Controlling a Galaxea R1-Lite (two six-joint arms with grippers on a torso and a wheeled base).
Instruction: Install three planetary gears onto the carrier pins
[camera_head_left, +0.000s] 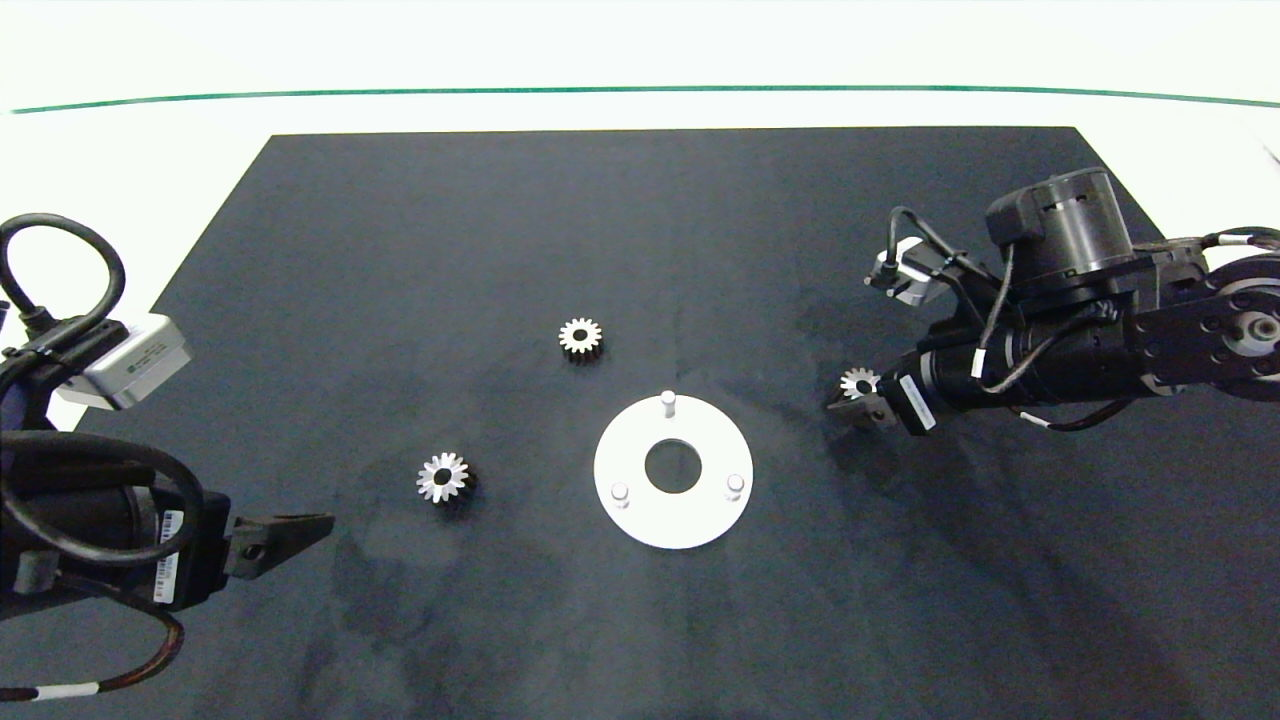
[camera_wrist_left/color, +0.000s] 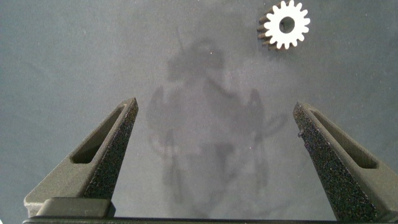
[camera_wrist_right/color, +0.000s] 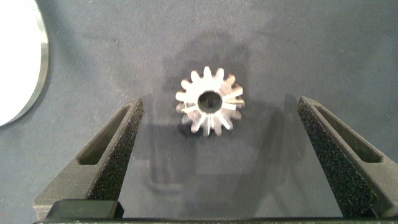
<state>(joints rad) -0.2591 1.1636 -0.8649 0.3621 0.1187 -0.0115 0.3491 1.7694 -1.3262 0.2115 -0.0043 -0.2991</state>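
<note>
Head view: the right arm reaches in from the right edge of the black mat (camera_head_left: 700, 250), wrist low, its right gripper (camera_head_left: 858, 405) down at the mat surface just right of the white disc (camera_head_left: 672, 510). One planetary gear (camera_head_left: 859, 382) sits at its fingertips. The left arm is held back over the mat's near left corner; the left gripper (camera_head_left: 290, 528) points toward the centre and holds nothing.

Count: three planetary gears, all lying on the mat, none on a pin. The second gear (camera_head_left: 580, 337) lies beyond the disc toward the far edge; the third gear (camera_head_left: 442, 476) lies left of the disc. Three carrier pins stand upright on the disc: far pin (camera_head_left: 668, 402), near left pin (camera_head_left: 620, 493), near right pin (camera_head_left: 735, 485). All three pins are bare.

Left wrist view: fingers spread wide over bare mat, one gear (camera_wrist_left/color: 285, 24) lying well ahead of them, untouched.

Right wrist view: fingers spread wide, one gear (camera_wrist_right/color: 210, 101) lying flat on the mat between them, clear of both pads. The disc's edge (camera_wrist_right/color: 25, 93) shows beside
</note>
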